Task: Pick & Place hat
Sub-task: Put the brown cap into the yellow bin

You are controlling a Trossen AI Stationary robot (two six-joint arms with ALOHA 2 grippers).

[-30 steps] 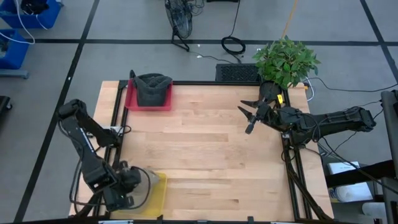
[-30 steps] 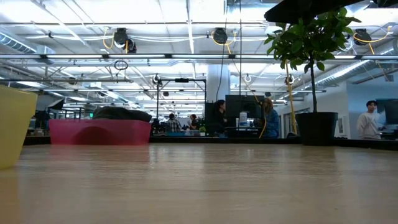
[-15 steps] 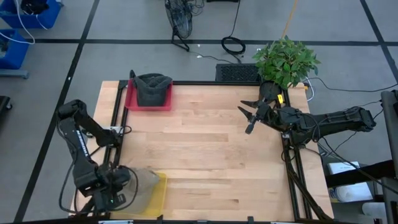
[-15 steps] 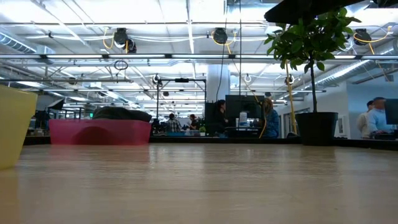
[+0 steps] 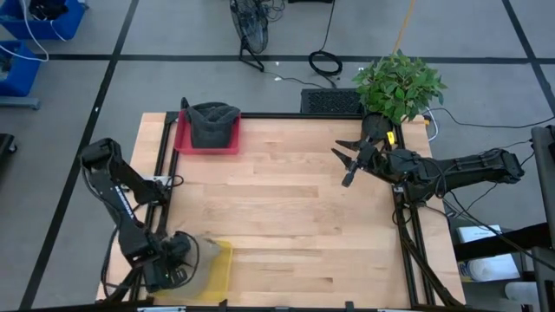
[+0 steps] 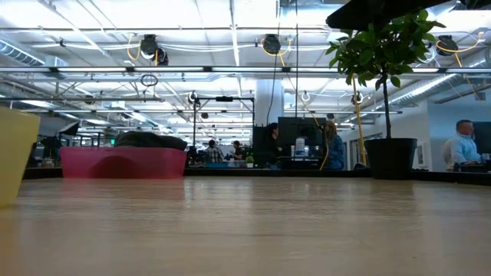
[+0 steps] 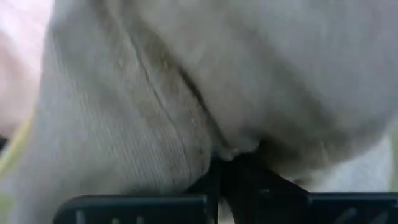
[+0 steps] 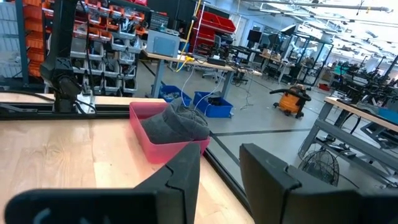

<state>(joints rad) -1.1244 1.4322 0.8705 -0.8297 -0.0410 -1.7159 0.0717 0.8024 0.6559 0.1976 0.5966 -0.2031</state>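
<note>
Down at the near left corner of the wooden bench [image 5: 286,208] the left gripper [image 5: 178,267] is buried in a yellow bin [image 5: 221,269], its fingers pinched tight on a pale hat [image 5: 201,256] that lies in the bin. From the left wrist view the hat [image 7: 186,81] fills almost everything: a soft beige knit with fine ribbing running down one side, a seam or fold curving through the cloth, and a bunched tuck of fabric right where the dark fingertips meet. From above it shows only as a light, slightly translucent-looking mound against the yellow. At the far left corner sits a pink bin [image 5: 206,143] holding a second, dark grey hat [image 5: 212,123], crumpled with a dent in its crown; the right wrist view shows that hat [image 8: 177,124] slumped over the pink rim. The right gripper [image 5: 345,163] hangs over the far right part of the bench with its fingers spread apart and nothing between them, just beside a potted plant [image 5: 397,85] at the bench's far right corner
</note>
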